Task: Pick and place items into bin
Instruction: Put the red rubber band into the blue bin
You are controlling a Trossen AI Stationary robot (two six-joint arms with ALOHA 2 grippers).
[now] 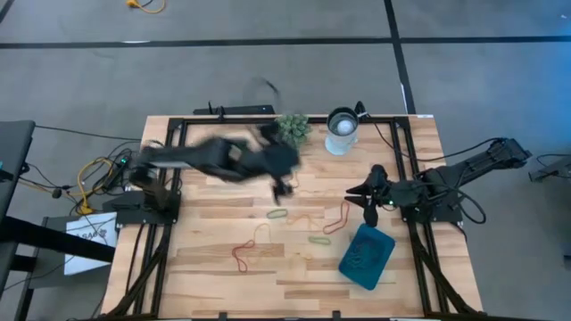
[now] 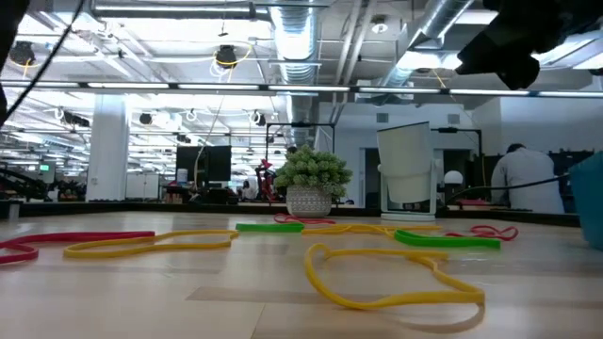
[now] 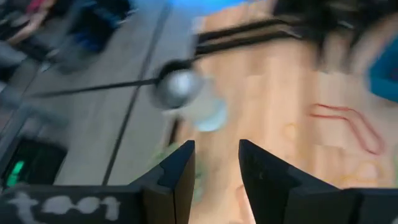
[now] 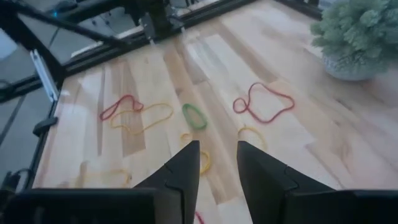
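Rubber bands are scattered flat across the middle of the wooden table: a green loop (image 1: 277,214), another green one (image 1: 318,239), a red band (image 1: 336,218), red and yellow ones (image 1: 243,256) further left. The teal tray (image 1: 366,256) sits near-right, tilted.

Thin floppy rubber loops lay in red (image 4: 263,102), green (image 4: 194,116) and yellow (image 4: 142,118) on the pale striped-wood table (image 1: 214,267). The shallow rectangular tray (image 1: 366,256) was teal-blue; the spiky plant ball (image 1: 292,127) was grey-green.

Light wooden table (image 1: 205,267). Rubber-band loops (image 1: 278,214) scattered centre; teal tray (image 1: 366,256) at 4 o'clock. Plant ball (image 1: 293,127) and cup (image 1: 342,130) at 12 o'clock.
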